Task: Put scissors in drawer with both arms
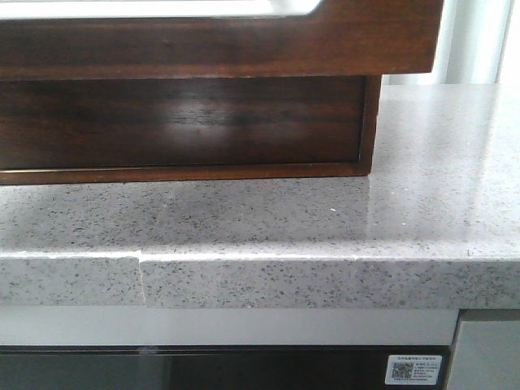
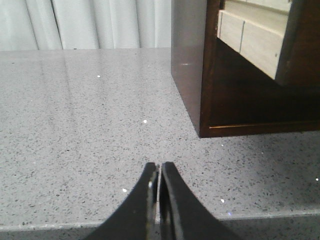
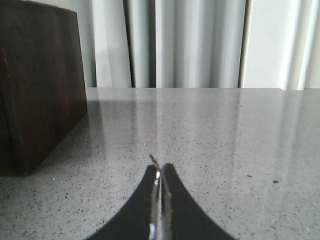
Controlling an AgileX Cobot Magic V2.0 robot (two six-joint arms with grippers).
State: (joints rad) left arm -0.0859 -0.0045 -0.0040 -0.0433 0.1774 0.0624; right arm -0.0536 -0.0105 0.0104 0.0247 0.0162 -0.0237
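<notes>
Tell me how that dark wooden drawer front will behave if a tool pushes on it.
The drawer front looks like solid, stiff wood, so it probably won't flex. Its glossy finish may let a tool slip. It juts out past the cabinet, so it likely slides in.

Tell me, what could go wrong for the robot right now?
Both pincers look shut and empty: the left pincer and the right pincer hold nothing, and no scissors show in any view, so it may need to search. The drawer sticks out above the counter, so an arm rising nearby might bump it. The counter's glossy surface could let things slide.
</notes>
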